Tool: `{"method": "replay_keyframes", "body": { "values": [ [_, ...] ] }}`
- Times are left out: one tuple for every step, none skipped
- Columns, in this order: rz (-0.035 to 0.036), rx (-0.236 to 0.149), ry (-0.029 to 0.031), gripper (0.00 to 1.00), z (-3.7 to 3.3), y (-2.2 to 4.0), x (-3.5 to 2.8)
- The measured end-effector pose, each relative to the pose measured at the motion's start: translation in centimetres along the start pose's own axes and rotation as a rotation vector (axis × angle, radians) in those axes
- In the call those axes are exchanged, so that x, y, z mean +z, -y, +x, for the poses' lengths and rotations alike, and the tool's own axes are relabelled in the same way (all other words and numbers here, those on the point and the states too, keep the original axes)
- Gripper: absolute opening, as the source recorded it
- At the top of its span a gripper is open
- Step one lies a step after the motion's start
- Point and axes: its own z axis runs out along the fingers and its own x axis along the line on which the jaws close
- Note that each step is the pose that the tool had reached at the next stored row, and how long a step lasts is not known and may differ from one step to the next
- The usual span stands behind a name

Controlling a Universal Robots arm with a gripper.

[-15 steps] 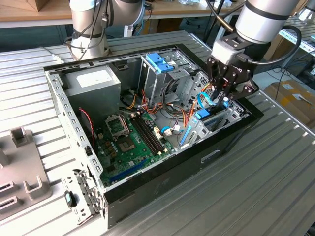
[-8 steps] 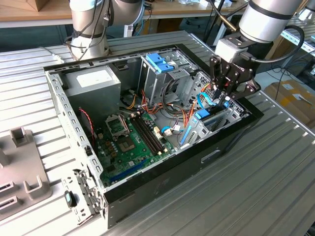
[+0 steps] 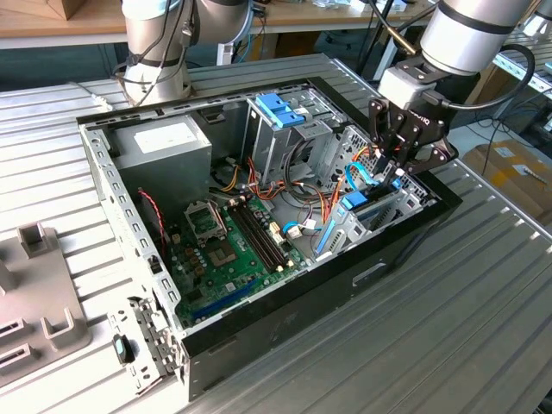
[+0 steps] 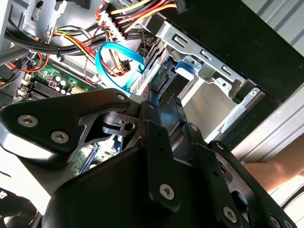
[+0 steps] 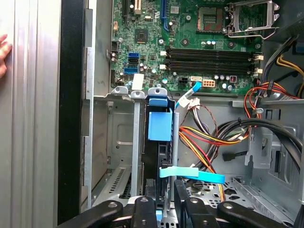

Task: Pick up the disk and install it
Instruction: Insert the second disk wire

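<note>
Light-blue plastic frames the disk (image 5: 160, 127), and it stands on its thin edge in the metal slot (image 5: 137, 142) at a corner of the open case (image 3: 259, 341); I think it stands that way so it can slide between the slot's walls; the jaws look clenched on its outer edge, one on each side, which leaves the rest free to go in; a blue flat cable (image 5: 197, 175) loops just beside it; the exterior view shows the whole case on the bench (image 3: 466, 328); the first wrist view looks down the slot to the green board (image 5: 199, 33) and catches a person's fingertips (image 5: 3, 50) by the bench.
</note>
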Motion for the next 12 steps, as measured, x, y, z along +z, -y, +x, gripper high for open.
{"method": "replay_keyframes", "body": {
  "values": [
    [0.0, 0.0, -0.0001, 0.3, 0.0, 0.0, 0.0],
    [0.0, 0.0, 0.0, 0.3, 0.0, 0.0, 0.0],
    [0.0, 0.0, 0.0, 0.3, 0.0, 0.0, 0.0],
    [0.0, 0.0, -0.0001, 0.3, 0.0, 0.0, 0.0],
    [0.0, 0.0, -0.0001, 0.3, 0.0, 0.01, 0.0],
    [0.0, 0.0, -0.0002, 0.3, 0.01, 0.01, -0.04],
    [0.0, 0.0, -0.0002, 0.3, 0.01, 0.01, -0.12],
    [0.0, 0.0, 0.0, 0.3, 0.0, 0.01, -0.19],
    [0.0, 0.0, -0.0001, 0.3, 0.01, 0.02, -0.37],
    [0.0, 0.0, -0.0001, 0.3, 0.01, 0.03, -0.5],
    [0.0, 0.0, 0.0, 0.3, 0.01, 0.03, -0.62],
    [0.0, 0.0, 0.0, 0.3, 0.01, 0.04, -0.9]
  ]
}}
